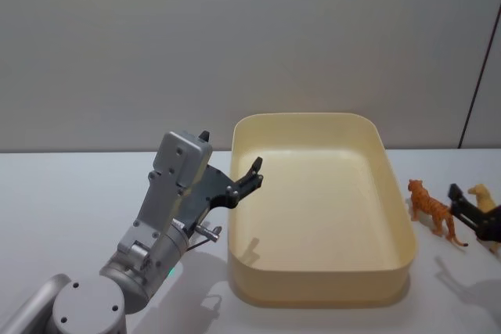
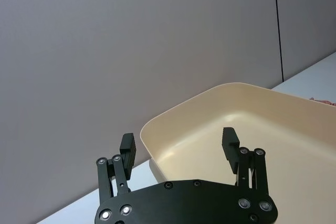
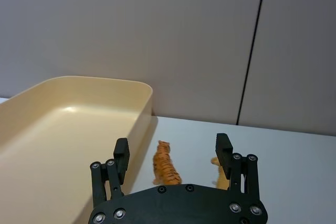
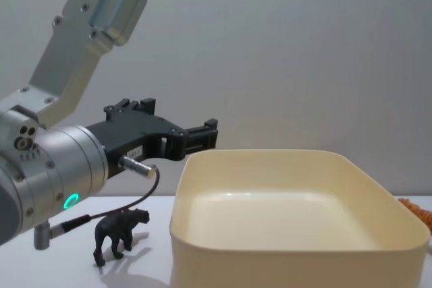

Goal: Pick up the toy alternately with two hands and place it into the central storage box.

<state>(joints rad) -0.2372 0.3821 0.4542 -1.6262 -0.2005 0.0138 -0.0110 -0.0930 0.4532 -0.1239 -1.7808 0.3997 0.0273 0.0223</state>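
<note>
- Cut off by the right edge of the head view: right gripper (image 3: 172, 151), low over the table (image 1: 63, 193) to the right of the box, released, fingers (image 3: 122, 153) spread wide.
- Partly covered by one of those fingers: a yellow toy animal (image 1: 482, 195), kind hard to make out.
- Between the yellow toy and the box: orange striped toy tiger (image 1: 433, 210), upright on the table, near the box's right wall but apart from it. From the right wrist, framed beyond the spread fingers, not grasped.
- In the chest view, just a sliver of orange past the box's right rim.
- Mid-table: central storage box (image 1: 313, 118), cream-yellow, tall smooth walls, rounded corners, floor open to view from above.
- Raised above the box's left rim, clear of it: left gripper (image 1: 252, 175), released, fingers apart, pointing across the box toward the far wall.
- Under the left arm and its looping cable, from the chest: black toy animal (image 4: 120, 229), on four legs on the table, near the box's left wall without touching; exact kind unclear.
- Open room: broad bare table left of the box; a narrow strip between tiger and right wall.
</note>
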